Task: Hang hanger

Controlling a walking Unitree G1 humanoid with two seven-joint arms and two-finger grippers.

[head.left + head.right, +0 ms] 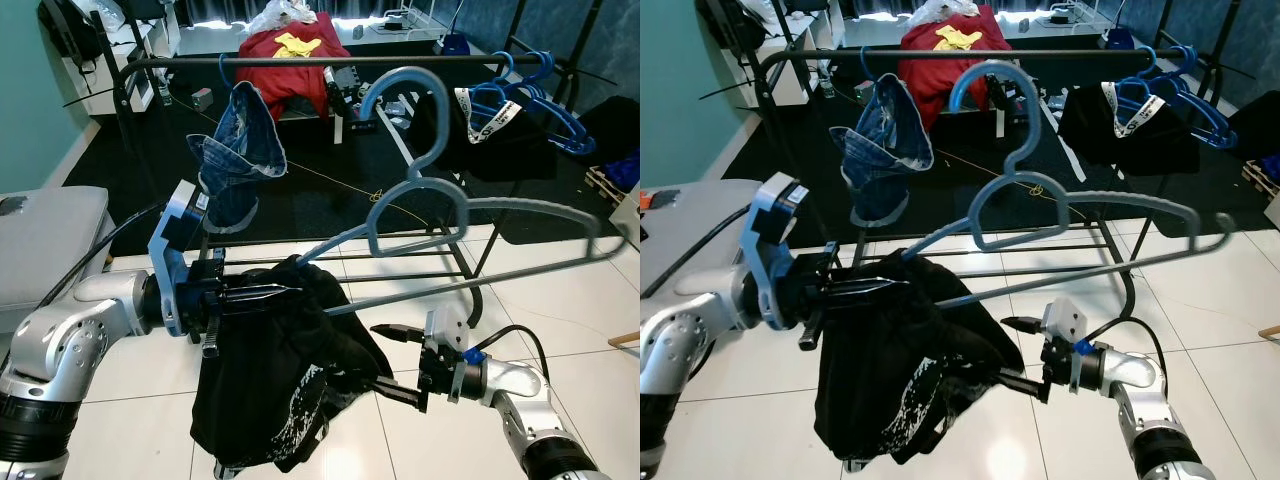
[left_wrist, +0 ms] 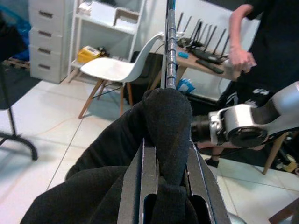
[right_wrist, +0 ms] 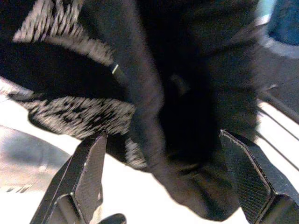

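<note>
Bright, even daylight — right wrist view blurred, floor glare.

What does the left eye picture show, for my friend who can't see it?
The robot's left gripper is shut on a blue hanger with a black garment draped over one end. The open right gripper is beside the cloth. Behind stands a clothes rail with jeans and more blue hangers.

My count: one large blue hanger (image 1: 440, 215) carrying one black garment (image 1: 275, 370); one clothes rail (image 1: 330, 62) with one denim piece (image 1: 235, 150), several blue hangers (image 1: 530, 100); one white chair (image 2: 119, 70).
</note>
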